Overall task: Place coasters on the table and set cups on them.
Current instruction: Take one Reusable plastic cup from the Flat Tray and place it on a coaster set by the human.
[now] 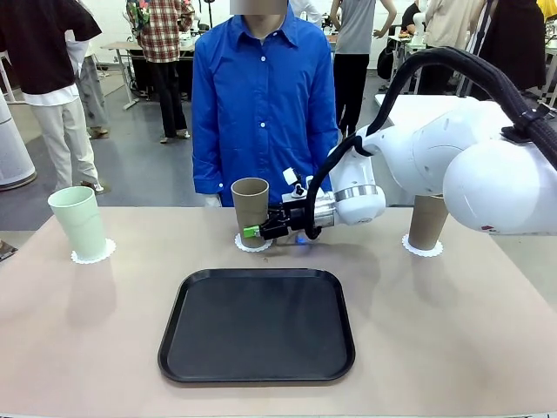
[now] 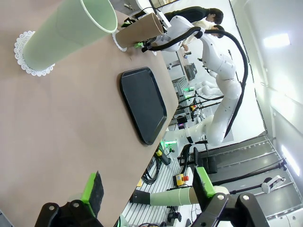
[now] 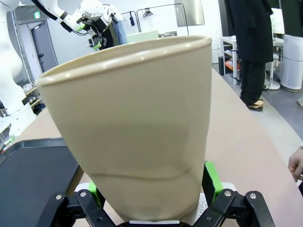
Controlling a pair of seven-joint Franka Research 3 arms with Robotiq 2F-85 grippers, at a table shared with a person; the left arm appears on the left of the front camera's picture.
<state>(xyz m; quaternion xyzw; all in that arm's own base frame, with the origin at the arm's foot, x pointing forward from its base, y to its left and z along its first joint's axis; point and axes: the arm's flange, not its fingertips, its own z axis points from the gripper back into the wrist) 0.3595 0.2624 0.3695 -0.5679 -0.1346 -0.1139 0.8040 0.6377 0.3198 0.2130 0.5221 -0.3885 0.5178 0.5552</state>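
On the beige table (image 1: 435, 331) a tan cup (image 1: 251, 205) stands on a white coaster (image 1: 252, 246) at the far middle. My right gripper (image 1: 252, 232) reaches across from the right, its fingers open on either side of the cup's base. In the right wrist view this cup (image 3: 137, 127) sits between the green pads (image 3: 210, 182) of the right gripper (image 3: 151, 189). A mint cup (image 1: 78, 222) stands on a coaster (image 1: 93, 254) at the far left. Another tan cup (image 1: 426, 222) stands on a coaster (image 1: 422, 249) at the far right. My left gripper (image 2: 149, 187) hangs open and empty above the table, short of the mint cup (image 2: 71, 33).
A black tray (image 1: 257, 326) with nothing on it lies in the near middle. A person in a blue shirt (image 1: 261, 104) stands at the far edge behind the middle cup, one hand (image 3: 296, 163) at the table's rim. My right arm's white bulk hangs over the right side.
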